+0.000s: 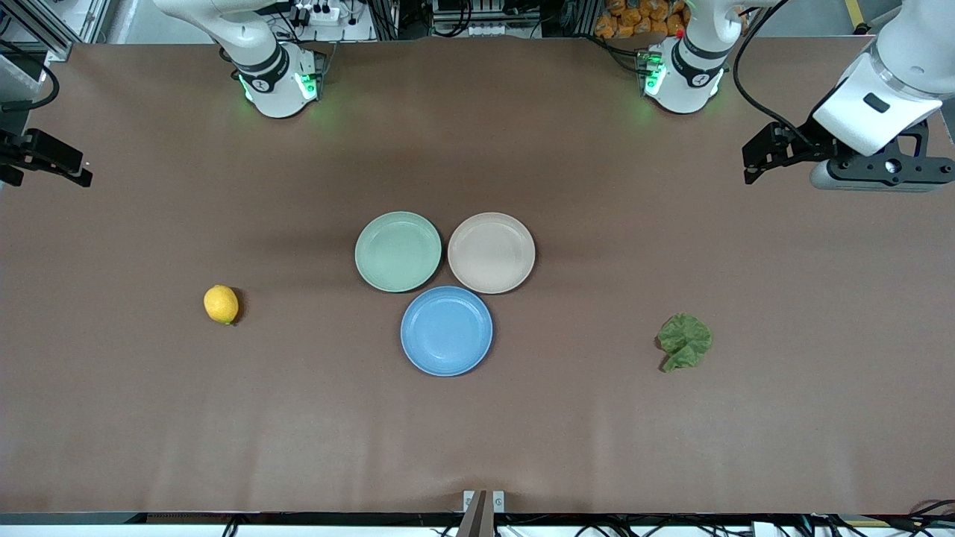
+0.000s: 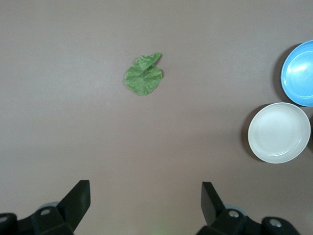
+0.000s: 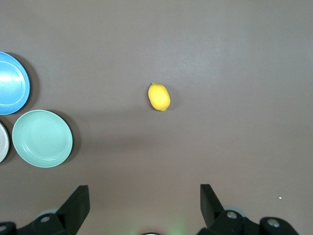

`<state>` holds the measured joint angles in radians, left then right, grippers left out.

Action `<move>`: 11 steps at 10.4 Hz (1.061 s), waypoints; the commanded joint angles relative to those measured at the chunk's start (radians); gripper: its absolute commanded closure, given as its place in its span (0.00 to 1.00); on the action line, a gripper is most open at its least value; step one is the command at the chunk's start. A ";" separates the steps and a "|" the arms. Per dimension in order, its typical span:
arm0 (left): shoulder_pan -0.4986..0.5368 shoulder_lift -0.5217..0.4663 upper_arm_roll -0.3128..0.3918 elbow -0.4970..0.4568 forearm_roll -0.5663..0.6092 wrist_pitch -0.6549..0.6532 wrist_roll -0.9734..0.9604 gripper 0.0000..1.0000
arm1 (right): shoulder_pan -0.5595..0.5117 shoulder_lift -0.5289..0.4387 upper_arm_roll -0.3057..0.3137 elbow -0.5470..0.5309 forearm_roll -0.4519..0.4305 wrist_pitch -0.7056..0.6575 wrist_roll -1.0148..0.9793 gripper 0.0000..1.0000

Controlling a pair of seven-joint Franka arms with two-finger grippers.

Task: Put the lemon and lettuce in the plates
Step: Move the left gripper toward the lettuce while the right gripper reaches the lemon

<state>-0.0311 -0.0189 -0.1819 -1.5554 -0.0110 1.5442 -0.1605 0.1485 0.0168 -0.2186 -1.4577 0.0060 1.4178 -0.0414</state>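
The lemon [image 1: 221,304] lies on the brown table toward the right arm's end; it also shows in the right wrist view [image 3: 159,97]. The lettuce [image 1: 685,342] lies toward the left arm's end and shows in the left wrist view [image 2: 143,77]. The blue plate [image 1: 446,330] and the beige-pink plate [image 1: 491,252] sit empty at the table's middle. My left gripper [image 1: 748,164] hangs open and empty over the left arm's end [image 2: 145,188]. My right gripper [image 1: 83,171] hangs open and empty over the right arm's end [image 3: 144,192].
A pale mint-green plate [image 1: 398,250] sits empty beside the beige-pink one, touching the cluster. The blue plate is the nearest of the three to the front camera. Both arm bases stand along the table's back edge.
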 commanded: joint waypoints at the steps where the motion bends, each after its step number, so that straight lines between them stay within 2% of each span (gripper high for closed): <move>1: 0.002 0.001 -0.008 0.015 0.013 -0.003 0.019 0.00 | 0.005 0.000 -0.001 0.007 -0.017 -0.011 0.009 0.00; 5: -0.006 0.030 -0.010 0.018 0.020 -0.001 0.012 0.00 | 0.003 0.002 -0.001 0.007 -0.017 -0.011 0.008 0.00; 8: 0.008 0.095 -0.010 0.011 0.013 0.097 0.002 0.00 | 0.003 0.002 -0.001 0.004 -0.017 -0.011 0.008 0.00; 11: 0.011 0.207 -0.007 -0.011 0.023 0.164 0.007 0.00 | 0.003 0.003 -0.001 -0.004 -0.015 -0.011 0.006 0.00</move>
<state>-0.0225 0.1367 -0.1856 -1.5665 -0.0105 1.6764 -0.1605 0.1485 0.0211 -0.2186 -1.4592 0.0052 1.4156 -0.0414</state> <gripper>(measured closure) 0.000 0.000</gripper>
